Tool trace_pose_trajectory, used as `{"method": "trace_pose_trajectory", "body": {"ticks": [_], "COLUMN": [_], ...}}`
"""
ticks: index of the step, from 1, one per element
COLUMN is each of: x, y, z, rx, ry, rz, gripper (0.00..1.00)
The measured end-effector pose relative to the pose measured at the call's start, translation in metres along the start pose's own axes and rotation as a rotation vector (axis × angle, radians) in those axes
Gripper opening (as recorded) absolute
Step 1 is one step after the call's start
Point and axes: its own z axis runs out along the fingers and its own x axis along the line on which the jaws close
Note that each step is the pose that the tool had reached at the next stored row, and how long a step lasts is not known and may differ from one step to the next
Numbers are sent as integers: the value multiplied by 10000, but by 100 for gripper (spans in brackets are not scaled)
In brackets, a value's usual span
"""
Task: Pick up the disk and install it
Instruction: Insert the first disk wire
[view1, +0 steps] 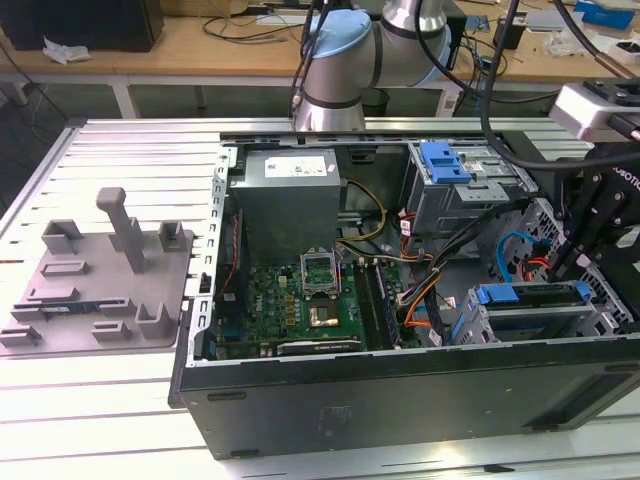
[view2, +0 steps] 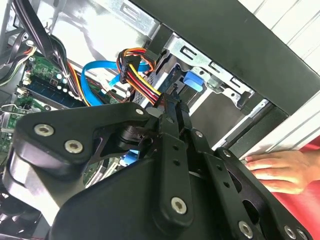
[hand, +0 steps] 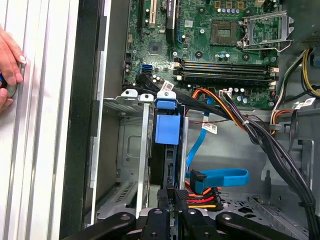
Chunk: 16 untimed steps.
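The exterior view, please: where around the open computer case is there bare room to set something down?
The ribbed metal table is bare behind and in front of the grey fixture plate, and along its near edge in front of the case. Inside, it is crowded: motherboard, cables and drive cage fill the floor.

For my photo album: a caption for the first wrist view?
End effector over a blue-framed disk standing in the computer's drive cage.

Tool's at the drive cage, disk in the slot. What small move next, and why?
Probably a slow, short press along the slot: the tool sits at the end of the disk, which stands edge-on in the drive cage. A hand rests outside the case.
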Motion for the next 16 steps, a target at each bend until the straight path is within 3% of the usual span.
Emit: {"method": "trace_pose_trajectory", "body": {"ticks": [16], "x": [-4], "y": [-2], "z": [9], "rx": [-36], "ry": [-27], "rz": [458], "gripper": [16]}}
